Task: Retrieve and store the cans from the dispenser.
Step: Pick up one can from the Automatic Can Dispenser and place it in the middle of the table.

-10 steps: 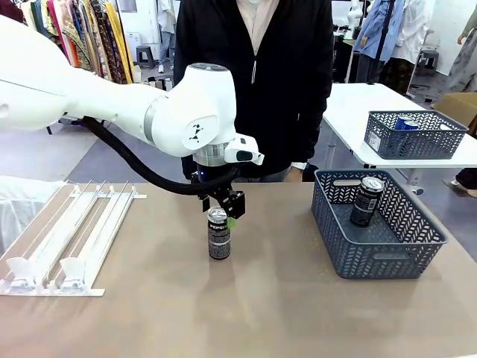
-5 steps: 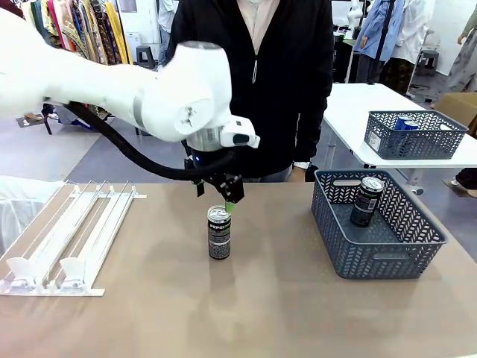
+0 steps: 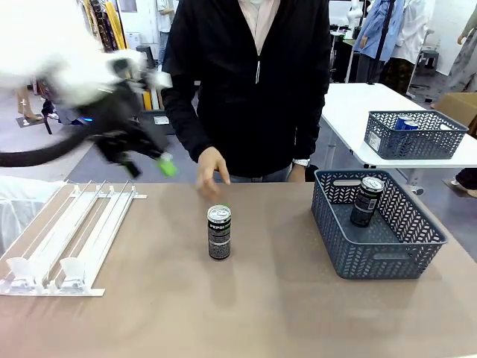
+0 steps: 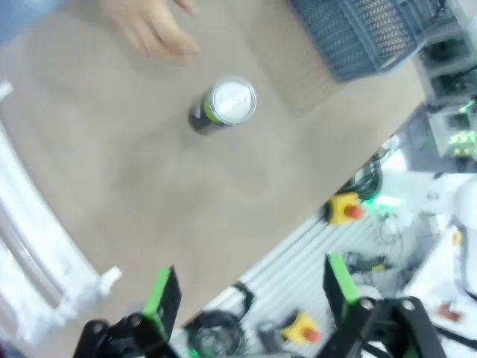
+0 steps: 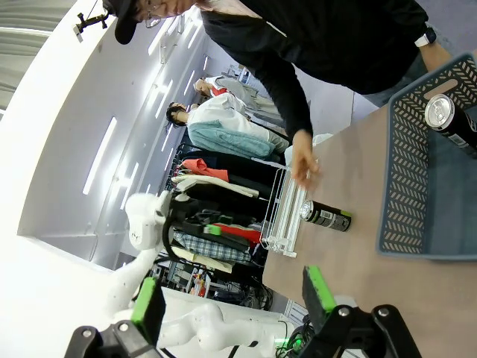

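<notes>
A dark can with a silver top stands upright in the middle of the table, free of any grip. It shows from above in the left wrist view as the can. My left gripper hangs open and blurred, well up and left of it, over the far end of the white dispenser. Its fingers hold nothing. A second dark can leans inside the grey basket at the right. My right gripper is open and empty, far from the basket.
The person's hand hovers just behind the standing can. A smaller grey basket holding blue cans sits on the white table at the back right. Bare tabletop lies between the standing can and the basket.
My left gripper has opened off the standing can, risen and swung away to the left. The person's hand has come forward toward the can. The can has stayed put.
</notes>
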You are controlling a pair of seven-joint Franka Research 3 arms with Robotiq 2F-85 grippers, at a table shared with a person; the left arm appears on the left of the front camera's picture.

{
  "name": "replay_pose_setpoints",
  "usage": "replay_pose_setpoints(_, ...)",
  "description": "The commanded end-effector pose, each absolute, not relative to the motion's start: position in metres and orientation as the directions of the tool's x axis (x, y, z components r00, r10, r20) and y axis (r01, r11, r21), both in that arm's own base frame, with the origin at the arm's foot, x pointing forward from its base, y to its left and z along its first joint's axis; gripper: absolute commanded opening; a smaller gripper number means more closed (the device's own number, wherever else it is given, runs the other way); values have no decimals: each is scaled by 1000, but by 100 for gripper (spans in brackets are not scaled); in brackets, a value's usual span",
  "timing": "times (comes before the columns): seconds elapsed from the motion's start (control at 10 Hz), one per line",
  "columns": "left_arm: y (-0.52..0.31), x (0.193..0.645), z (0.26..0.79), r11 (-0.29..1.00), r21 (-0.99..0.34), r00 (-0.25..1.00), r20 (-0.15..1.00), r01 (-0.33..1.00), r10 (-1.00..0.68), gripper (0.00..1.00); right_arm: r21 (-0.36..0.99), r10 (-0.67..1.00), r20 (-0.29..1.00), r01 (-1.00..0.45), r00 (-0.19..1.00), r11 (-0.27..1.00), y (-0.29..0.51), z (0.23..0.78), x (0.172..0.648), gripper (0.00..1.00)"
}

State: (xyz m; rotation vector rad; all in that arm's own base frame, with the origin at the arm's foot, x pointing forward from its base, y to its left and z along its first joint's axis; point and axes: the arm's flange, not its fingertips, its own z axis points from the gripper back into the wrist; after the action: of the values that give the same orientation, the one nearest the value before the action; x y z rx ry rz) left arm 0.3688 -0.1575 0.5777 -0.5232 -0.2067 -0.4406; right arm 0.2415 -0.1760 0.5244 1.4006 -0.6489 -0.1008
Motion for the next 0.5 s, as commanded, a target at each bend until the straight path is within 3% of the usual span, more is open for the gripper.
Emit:
replay_pose_setpoints(0.0, -29, 332, 561, 734, -622, 926, 376, 273, -26, 100, 925, -445, 381, -334, 811, 183, -175, 527, 243, 100)
replay_pose_setpoints(0.2, 72, 295, 522, 591, -788, 925, 336, 171, 180, 100, 925, -445, 381, -334, 811, 183, -175, 527, 243, 100)
replay_pose_setpoints(0.4, 117, 276, 481, 447, -875, 920, 314, 184, 235, 100, 925, -445, 381, -334, 811, 183, -175, 527, 243, 100)
